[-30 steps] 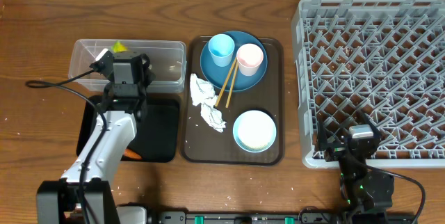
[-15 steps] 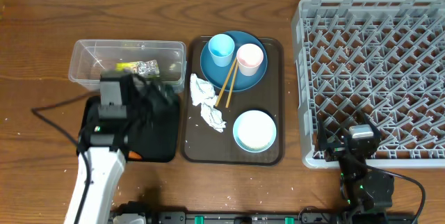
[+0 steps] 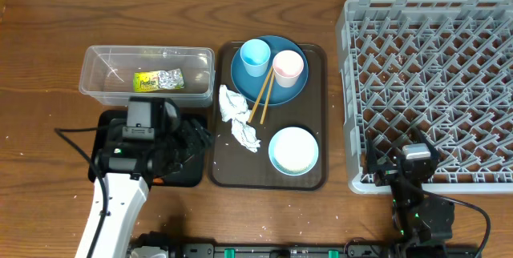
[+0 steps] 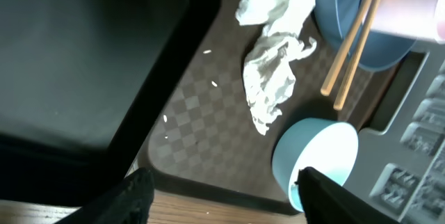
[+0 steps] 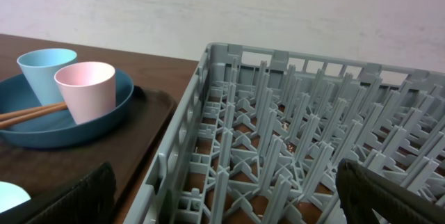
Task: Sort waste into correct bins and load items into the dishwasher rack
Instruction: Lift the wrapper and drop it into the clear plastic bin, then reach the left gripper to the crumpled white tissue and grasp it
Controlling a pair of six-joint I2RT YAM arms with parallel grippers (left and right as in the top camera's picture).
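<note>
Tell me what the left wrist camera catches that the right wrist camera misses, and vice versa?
Only the left wrist view: the crumpled white tissue, the shallow black rectangular tray, loose white rice grains. Only the right wrist view: the light blue cup, a pale wall. Both: the round blue plate, pink cup, wooden chopsticks, brown serving tray, grey plastic peg rack.

wrapper (image 3: pixel 158 81) in tub (image 3: pixel 148 49) (clear), tissue (image 3: pixel 238 118) on tray (image 3: pixel 228 167)
</note>
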